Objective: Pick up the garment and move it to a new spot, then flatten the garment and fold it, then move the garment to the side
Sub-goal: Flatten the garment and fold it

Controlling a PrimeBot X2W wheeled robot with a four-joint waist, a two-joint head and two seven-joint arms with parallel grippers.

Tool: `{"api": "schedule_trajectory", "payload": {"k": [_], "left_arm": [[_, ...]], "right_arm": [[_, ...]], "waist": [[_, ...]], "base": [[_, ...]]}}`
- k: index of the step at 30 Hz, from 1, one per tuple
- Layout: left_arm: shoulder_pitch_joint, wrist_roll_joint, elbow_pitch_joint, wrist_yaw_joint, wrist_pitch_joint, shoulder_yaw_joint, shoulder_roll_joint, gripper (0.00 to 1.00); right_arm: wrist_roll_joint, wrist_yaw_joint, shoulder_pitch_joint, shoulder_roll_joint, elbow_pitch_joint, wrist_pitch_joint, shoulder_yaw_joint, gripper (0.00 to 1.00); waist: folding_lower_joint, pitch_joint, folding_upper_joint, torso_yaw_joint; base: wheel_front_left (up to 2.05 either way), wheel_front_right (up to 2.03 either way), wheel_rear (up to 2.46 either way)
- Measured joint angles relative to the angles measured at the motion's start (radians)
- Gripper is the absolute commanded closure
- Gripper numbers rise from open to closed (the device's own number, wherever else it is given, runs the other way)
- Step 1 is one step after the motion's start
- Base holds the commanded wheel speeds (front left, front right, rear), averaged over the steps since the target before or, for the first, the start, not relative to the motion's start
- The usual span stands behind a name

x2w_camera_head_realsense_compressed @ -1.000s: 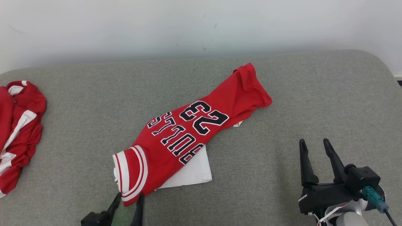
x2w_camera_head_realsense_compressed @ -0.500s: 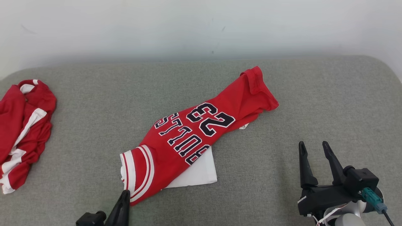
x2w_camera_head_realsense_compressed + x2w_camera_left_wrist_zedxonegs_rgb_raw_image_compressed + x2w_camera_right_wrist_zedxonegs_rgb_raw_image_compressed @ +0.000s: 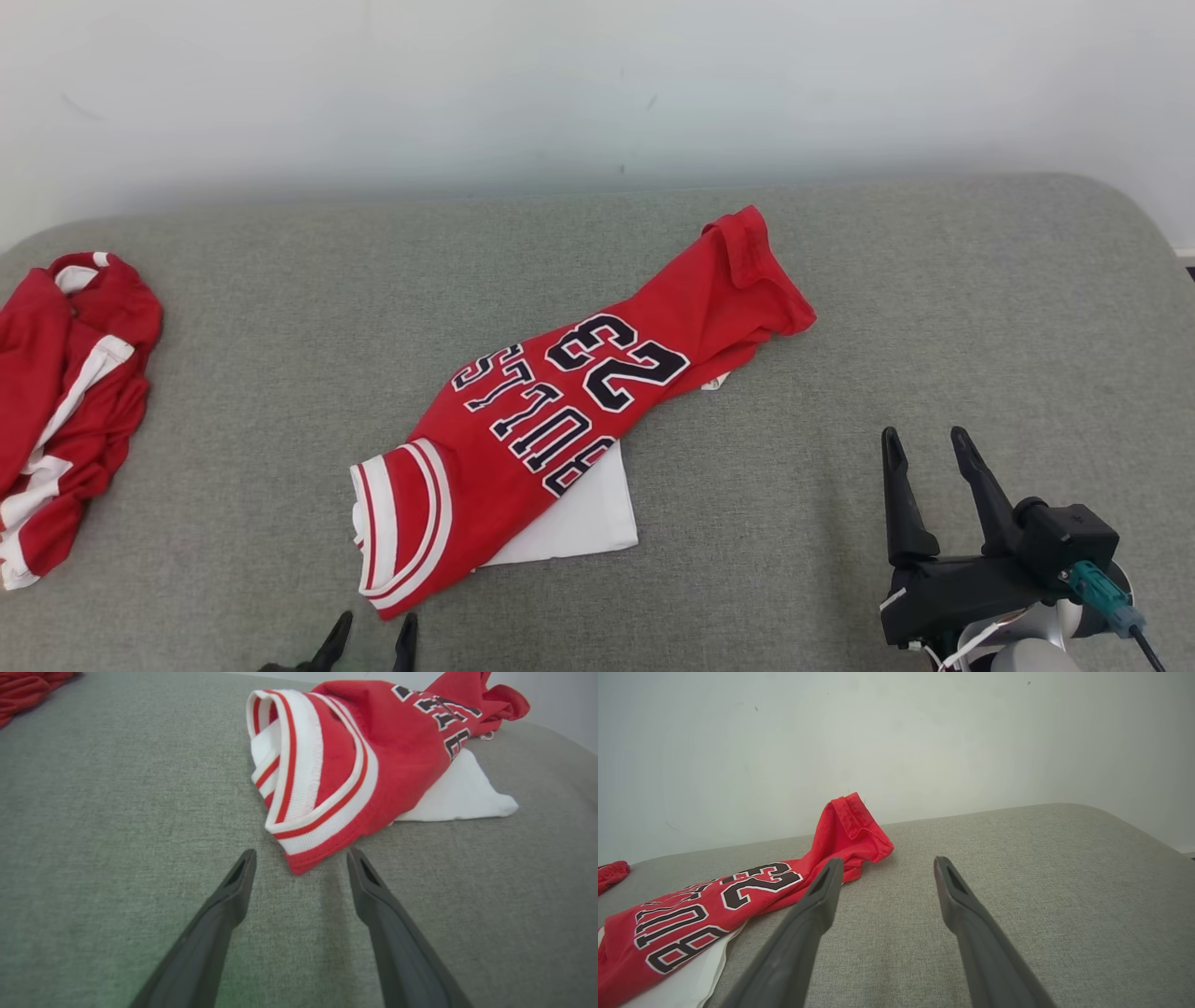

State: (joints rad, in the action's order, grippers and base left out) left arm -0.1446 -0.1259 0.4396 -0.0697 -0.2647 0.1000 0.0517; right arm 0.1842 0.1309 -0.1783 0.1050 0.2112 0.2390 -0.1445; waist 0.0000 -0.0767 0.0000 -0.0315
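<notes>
Left pincer [image 3: 375,621] reopened wide, empty, drawn back just off the striped hem, red basketball jersey [image 3: 560,411] lettered "BULLS 23" lay mid grey upholstered surface [image 3: 840,280], right pincer [image 3: 924,437] spread, empty.

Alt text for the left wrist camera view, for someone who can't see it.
A rumpled red jersey with red-and-white striped trim lies on a grey cushion, white fabric showing beneath it. The left gripper, jaws open, frames the jersey's nearest corner.
</notes>
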Motion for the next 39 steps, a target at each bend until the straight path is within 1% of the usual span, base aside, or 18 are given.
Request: {"api": "schedule_trajectory", "payload": {"k": [4, 12, 13, 14, 15, 19, 24, 30, 34, 39], "left_arm": [[-0.010, 0.002, 0.049, -0.007, 0.000, -0.003, 0.003, 0.00], [-0.047, 0.002, 0.074, -0.013, 0.000, -0.003, 0.002, 0.00], [-0.051, 0.003, 0.074, -0.015, 0.000, -0.001, 0.002, 0.05], [-0.055, 0.005, 0.073, -0.016, 0.000, 0.003, 0.002, 0.63], [-0.060, 0.008, 0.068, -0.017, 0.000, 0.006, 0.001, 1.00], [-0.065, 0.011, 0.060, -0.025, 0.000, 0.017, 0.000, 1.00], [-0.057, 0.012, -0.012, -0.027, 0.000, 0.025, 0.000, 1.00], [-0.031, 0.022, -0.196, -0.044, 0.000, 0.070, 0.002, 1.00], [-0.012, 0.035, -0.297, -0.049, 0.002, 0.103, 0.028, 1.00], [0.007, 0.042, -0.476, -0.051, 0.073, 0.121, 0.054, 1.00]], "right_arm": [[0.000, 0.000, 0.000, 0.000, 0.001, 0.000, -0.008, 0.00], [0.006, 0.000, -0.001, 0.008, 0.005, -0.001, -0.012, 0.00], [0.007, 0.000, -0.001, 0.010, 0.006, -0.001, -0.012, 0.00], [0.009, 0.000, -0.002, 0.012, 0.006, -0.001, -0.012, 0.00], [0.009, 0.000, -0.002, 0.012, 0.006, -0.001, -0.012, 0.00], [0.009, 0.000, -0.002, 0.012, 0.007, -0.001, -0.009, 0.00], [0.009, 0.000, -0.001, 0.010, 0.013, 0.000, -0.004, 0.00], [0.009, 0.000, 0.005, 0.004, 0.016, 0.003, 0.004, 0.00], [0.009, 0.000, 0.006, 0.001, 0.025, 0.005, 0.002, 0.00], [0.013, 0.000, 0.011, -0.004, 0.031, 0.008, 0.002, 0.00]], "waist": [[0.0000, 0.001, 0.0000, -0.010], [0.0000, -0.001, 0.0000, -0.026], [0.0000, -0.001, 0.0000, -0.027], [0.0000, -0.001, 0.0000, -0.028], [0.0000, -0.001, 0.0000, -0.029], [0.0001, -0.001, 0.0000, -0.027], [0.0001, 0.001, 0.0000, -0.015], [0.0002, 0.009, 0.0000, 0.011], [0.0001, 0.021, 0.0000, 0.024], [0.0001, 0.040, -0.0001, 0.033]], "base": [[0.00, 0.00, 0.00], [0.00, 0.00, 0.00], [0.00, 0.00, 0.00], [0.00, 0.00, 0.00], [0.00, 0.00, 0.00], [0.00, 0.00, 0.00], [0.00, 0.00, 0.00], [0.00, 0.00, 0.00], [0.00, 0.00, 0.00], [0.00, 0.00, 0.00]]}}
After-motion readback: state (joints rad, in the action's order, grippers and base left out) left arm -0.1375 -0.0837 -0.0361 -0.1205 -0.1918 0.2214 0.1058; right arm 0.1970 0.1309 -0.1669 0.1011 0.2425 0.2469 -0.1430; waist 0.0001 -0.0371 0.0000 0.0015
